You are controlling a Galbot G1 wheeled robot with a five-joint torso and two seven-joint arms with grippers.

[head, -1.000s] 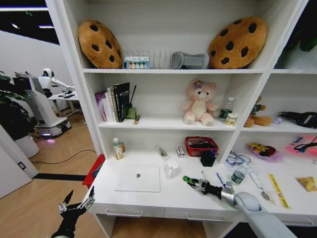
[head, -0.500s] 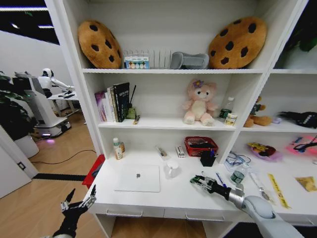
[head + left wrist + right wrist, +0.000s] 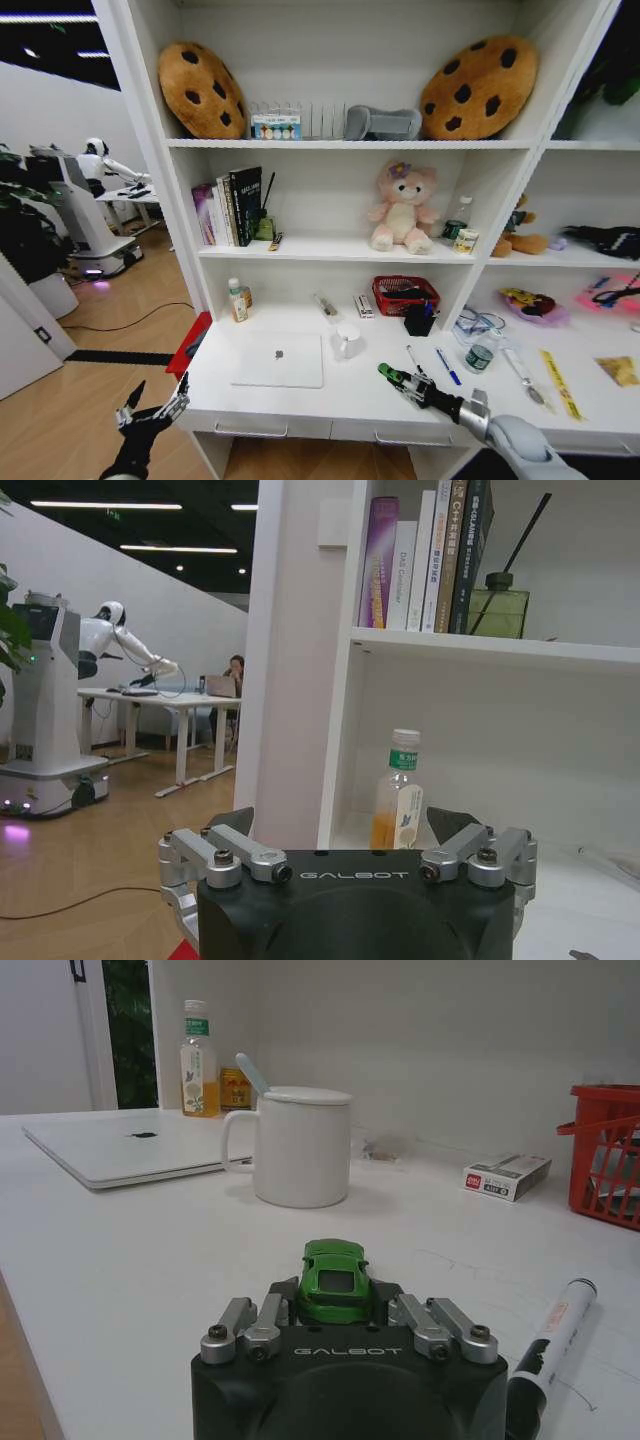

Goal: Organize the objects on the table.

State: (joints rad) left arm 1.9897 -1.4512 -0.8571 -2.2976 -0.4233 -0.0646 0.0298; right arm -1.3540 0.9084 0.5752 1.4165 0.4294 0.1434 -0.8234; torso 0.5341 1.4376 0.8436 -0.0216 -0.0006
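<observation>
Right gripper (image 3: 345, 1312): low over the table (image 3: 350, 400), front centre-right; fingers pinched on the green toy car (image 3: 333, 1278), car nose pointing away toward the white mug (image 3: 298, 1146)
Left gripper (image 3: 155, 412): parked off the table's left end, over the floor; fingers spread, nothing held
Green toy car, handling: prob. light, rigid, glossy shell so could slip; wheels mean it'll roll if set down loose; best hold is across the flat sides, as now
Laptop (image 3: 279, 359): lid shut, flat on table, left of mug; thin, stiff, likely heaviest item; smooth lid, so take by an edge, both sides if poss.
Black pen (image 3: 414, 360): lying on table just beyond right gripper
Blue pen (image 3: 446, 366): beside black pen, to the right; both light, stiff, apt to roll; grip mid-barrel
Marker (image 3: 548, 1338): on table close by right gripper; label unreadable
Writing: "GALBOT" on both gripper bodies; logo on laptop lid; bottle (image 3: 396, 789) label, small box (image 3: 507, 1176) print and book spines (image 3: 425, 550) too small to read
</observation>
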